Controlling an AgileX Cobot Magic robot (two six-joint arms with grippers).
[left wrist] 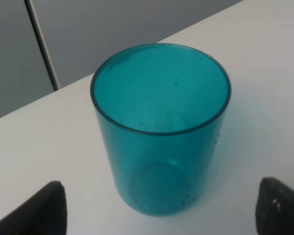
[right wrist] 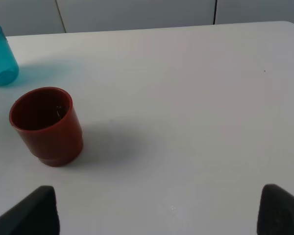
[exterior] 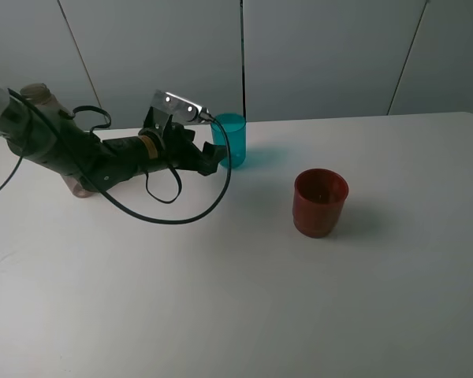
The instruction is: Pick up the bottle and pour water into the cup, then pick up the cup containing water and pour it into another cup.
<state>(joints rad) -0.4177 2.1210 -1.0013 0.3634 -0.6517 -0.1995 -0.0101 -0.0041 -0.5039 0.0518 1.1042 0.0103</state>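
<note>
The counter is a smooth, matte white surface with a straight far edge against pale grey wall panels.

The cup, a translucent teal plastic tumbler with a thin rim and slightly tapered wall, stands upright near the far edge of the counter. The left wrist view shows fine droplets clinging to its wall and a circular base visible through the plastic; whether water sits inside cannot be told.

The left end effector, black and angular with a bright metal bracket above it, is level with the cup and just beside it on the left of the exterior view. Its 2 dark fingertips stand spread wide, 1 on either side of the cup, neither touching it: open and holding nothing.

Another cup, an opaque red-brown plastic vessel, wider and squat with a stepped ring at the base, stands upright well apart from the cup, nearer the middle of the counter.

The bottle is mostly hidden behind the left arm; only a pale smoky neck and a part of the base show, at the left of the counter.

The right end effector shows only as 2 dark finger tips set wide apart over bare counter, open and empty.
</note>
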